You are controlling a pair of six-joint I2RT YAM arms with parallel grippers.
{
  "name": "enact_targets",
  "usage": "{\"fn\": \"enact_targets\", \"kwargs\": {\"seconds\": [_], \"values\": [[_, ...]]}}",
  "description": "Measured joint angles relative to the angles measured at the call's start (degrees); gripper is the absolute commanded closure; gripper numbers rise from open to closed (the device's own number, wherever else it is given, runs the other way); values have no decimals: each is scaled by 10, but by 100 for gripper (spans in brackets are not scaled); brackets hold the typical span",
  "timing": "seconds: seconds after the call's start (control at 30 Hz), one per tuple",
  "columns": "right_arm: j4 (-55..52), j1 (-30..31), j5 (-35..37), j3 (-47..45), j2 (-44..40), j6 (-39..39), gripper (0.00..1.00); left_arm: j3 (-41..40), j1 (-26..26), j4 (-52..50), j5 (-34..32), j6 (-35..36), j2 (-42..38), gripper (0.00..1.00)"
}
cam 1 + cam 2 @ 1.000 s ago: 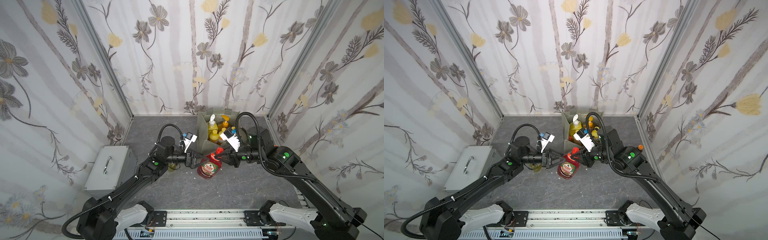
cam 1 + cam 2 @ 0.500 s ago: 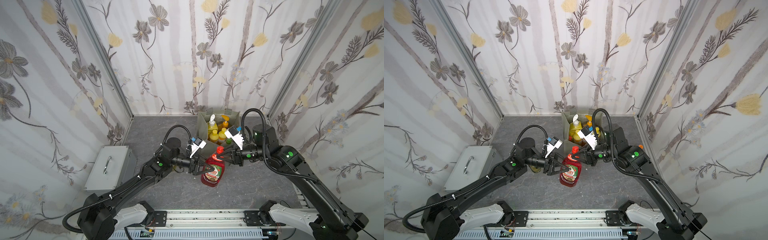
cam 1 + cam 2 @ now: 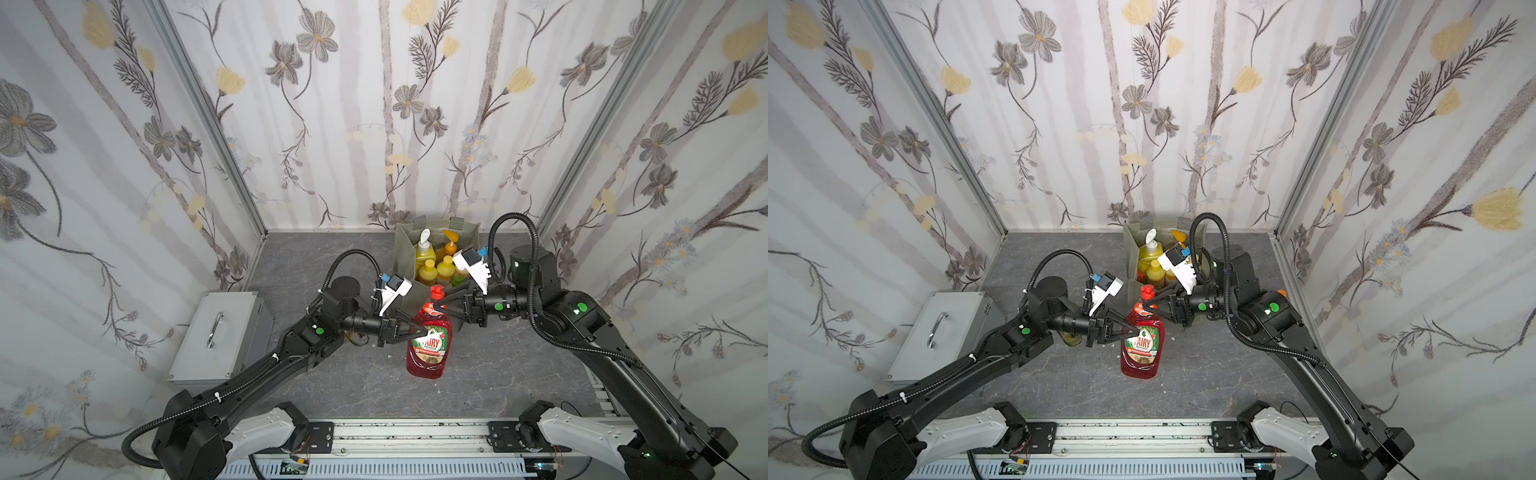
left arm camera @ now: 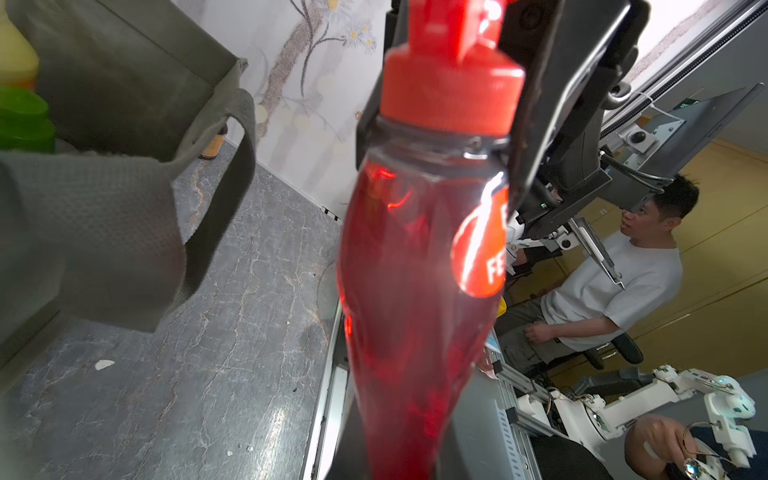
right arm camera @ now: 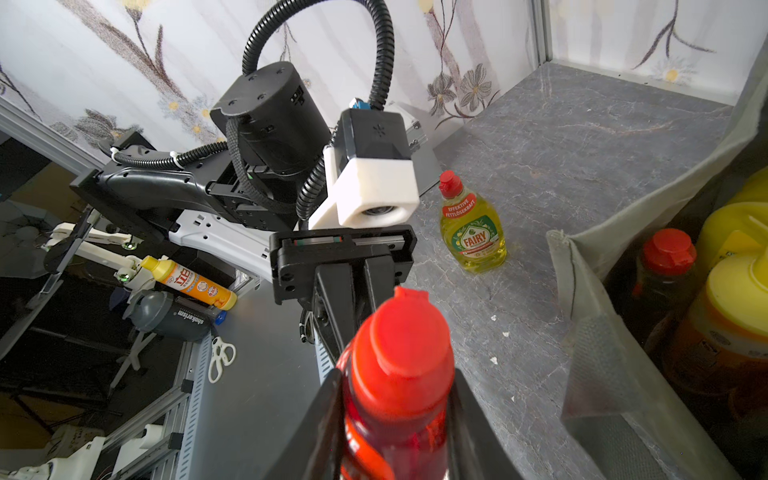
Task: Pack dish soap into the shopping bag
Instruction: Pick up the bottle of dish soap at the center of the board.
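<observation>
A red dish soap bottle with a red cap stands between both arms in front of the shopping bag, cap towards the bag. My right gripper is shut on its neck just under the cap. My left gripper comes from the left and is shut on the bottle's body. The grey-green bag holds a yellow pump bottle, an orange pump bottle and several smaller bottles. A yellow-green bottle stands on the table under my left arm.
A grey metal box with a handle sits at the left edge of the table. The bag's strap handle hangs over its near wall. Flowered walls close in the left, back and right sides.
My left gripper swung right to the red bottle and closed on its body. The right gripper, still on the neck, tipped the bottle more upright and shifted it slightly forward.
</observation>
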Motion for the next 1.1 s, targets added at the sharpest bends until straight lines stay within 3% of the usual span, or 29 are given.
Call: {"fn": "enact_targets", "kwargs": {"seconds": [0.1, 0.2, 0.57, 0.87, 1.1], "values": [[6, -7, 16, 1, 5, 10, 60, 4, -2, -14, -38, -1, -2, 94], [16, -10, 37, 5, 9, 30, 50, 12, -12, -53, -99, -2, -9, 94], [20, 14, 150, 45, 37, 106, 39, 43, -73, -149, -291, 47, -10, 94], [-12, 65, 265, 102, 102, 135, 41, 64, -106, -176, -351, 75, -10, 94], [-32, 93, 309, 114, 114, 150, 63, 65, -107, -186, -373, 88, -19, 93]]}}
